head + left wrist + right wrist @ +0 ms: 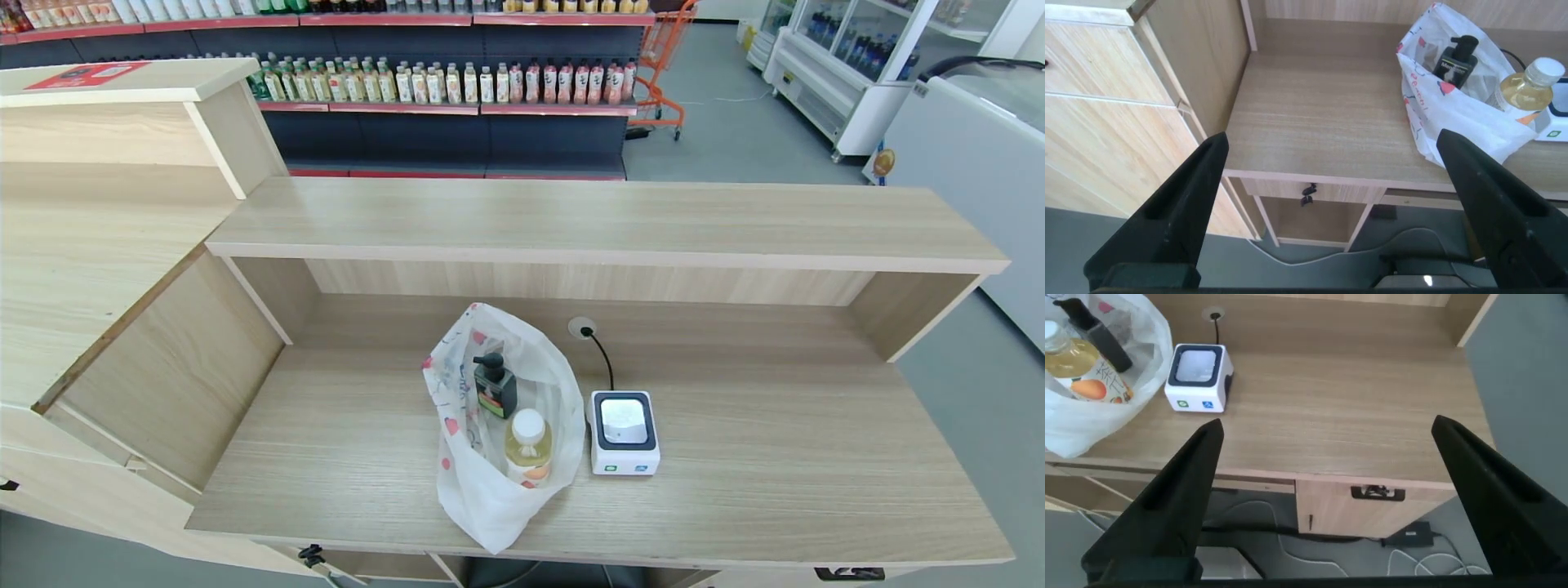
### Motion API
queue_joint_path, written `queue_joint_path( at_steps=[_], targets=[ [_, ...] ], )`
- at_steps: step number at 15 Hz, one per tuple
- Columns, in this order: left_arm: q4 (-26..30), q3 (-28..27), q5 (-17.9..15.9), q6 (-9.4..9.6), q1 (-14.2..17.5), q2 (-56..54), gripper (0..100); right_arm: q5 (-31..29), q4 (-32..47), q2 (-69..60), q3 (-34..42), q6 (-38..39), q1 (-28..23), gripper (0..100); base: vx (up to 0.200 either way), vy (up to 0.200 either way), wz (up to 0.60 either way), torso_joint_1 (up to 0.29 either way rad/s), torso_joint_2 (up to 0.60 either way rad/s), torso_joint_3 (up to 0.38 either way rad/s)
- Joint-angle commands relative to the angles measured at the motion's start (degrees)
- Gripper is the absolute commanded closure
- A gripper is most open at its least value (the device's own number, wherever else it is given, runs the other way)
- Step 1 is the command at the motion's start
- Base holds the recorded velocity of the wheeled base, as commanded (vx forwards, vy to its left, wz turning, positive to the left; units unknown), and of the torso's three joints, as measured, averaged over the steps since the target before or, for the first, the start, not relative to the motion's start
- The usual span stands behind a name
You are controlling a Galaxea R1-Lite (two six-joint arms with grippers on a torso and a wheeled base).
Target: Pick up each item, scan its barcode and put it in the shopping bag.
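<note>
Head view: shopping bag (478, 490) stands open on the surface (775, 457), left of centre, with the scanner (624, 433) just beside it on the right. Inside are a dark pump bottle (495, 384) on the far side and a white-capped drink bottle (528, 445) nearer. Both items sit bagged, so the task is judged at or near its end. Left gripper (1333, 140) and right gripper (1328, 426) hang off the near edge, fingers spread wide, holding nothing. Best practice: stay low and back, and avoid snagging the bag rim or scanner cable (602, 359).

Wooden counter (775, 425), drink shelves (441, 82), grey floor (735, 139)
</note>
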Motion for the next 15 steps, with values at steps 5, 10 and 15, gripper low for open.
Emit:
queue_joint_path(
  at_steps=[5,10,15],
  targets=[
    [-0.01,0.01,0.02,-0.01,0.00,-0.02,0,-0.02,0.20,-0.71,0.01,0.12,0.01,0,0.000,0.000,0.00,0.000,0.00,0.000],
    [-0.01,0.01,0.02,-0.27,0.00,-0.02,0,-0.02,0.20,-0.71,0.01,0.47,0.01,0,0.000,0.000,0.00,0.000,0.00,0.000],
    [-0.01,0.01,-0.07,0.52,0.00,-0.02,0,0.06,0.20,-0.71,0.01,0.21,0.01,0,0.000,-0.200,0.00,0.004,0.00,0.004]
  ],
)
